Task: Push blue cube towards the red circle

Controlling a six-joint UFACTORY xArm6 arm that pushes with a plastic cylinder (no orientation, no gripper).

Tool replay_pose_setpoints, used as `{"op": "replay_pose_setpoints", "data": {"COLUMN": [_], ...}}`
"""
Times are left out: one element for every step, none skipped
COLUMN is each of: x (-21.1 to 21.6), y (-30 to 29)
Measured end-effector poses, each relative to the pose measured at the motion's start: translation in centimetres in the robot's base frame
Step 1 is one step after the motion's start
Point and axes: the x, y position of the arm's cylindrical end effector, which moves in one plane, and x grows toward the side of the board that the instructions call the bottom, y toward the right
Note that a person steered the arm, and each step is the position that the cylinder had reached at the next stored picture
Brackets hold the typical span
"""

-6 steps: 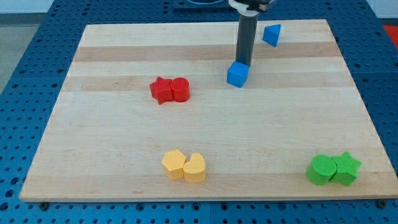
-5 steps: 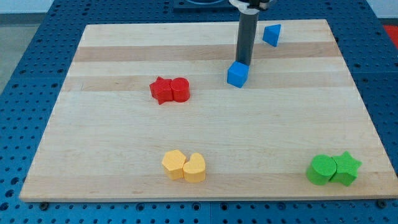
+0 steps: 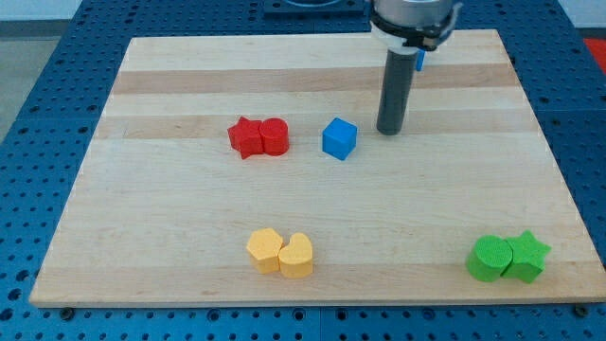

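Note:
The blue cube (image 3: 338, 138) sits on the wooden board a little right of the red pair. The red circle (image 3: 275, 136) stands against a red star-like block (image 3: 246, 136) on its left. A gap the width of a block separates the cube from the red circle. My tip (image 3: 389, 131) rests on the board to the right of the blue cube and slightly higher, apart from it.
A second blue block (image 3: 419, 59) near the view's top is mostly hidden behind the rod. Two yellow blocks (image 3: 280, 253) lie near the bottom centre. A green circle (image 3: 490, 259) and green star (image 3: 528, 256) sit at the bottom right. The board's edge (image 3: 312, 303) runs along the bottom.
The blue cube has slid down and left, closer to the red circle. My tip has moved from the far side of the cube to its right side, off the cube.

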Motion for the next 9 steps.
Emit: {"op": "replay_pose_setpoints", "data": {"x": [2.3,2.4,1.6,1.0,0.5,-2.0,-4.5,-5.5,-5.5], "y": [-1.9,-4.6,-6.6,-7.0,-5.2,-4.7,-4.8,-6.2,-8.9]}}
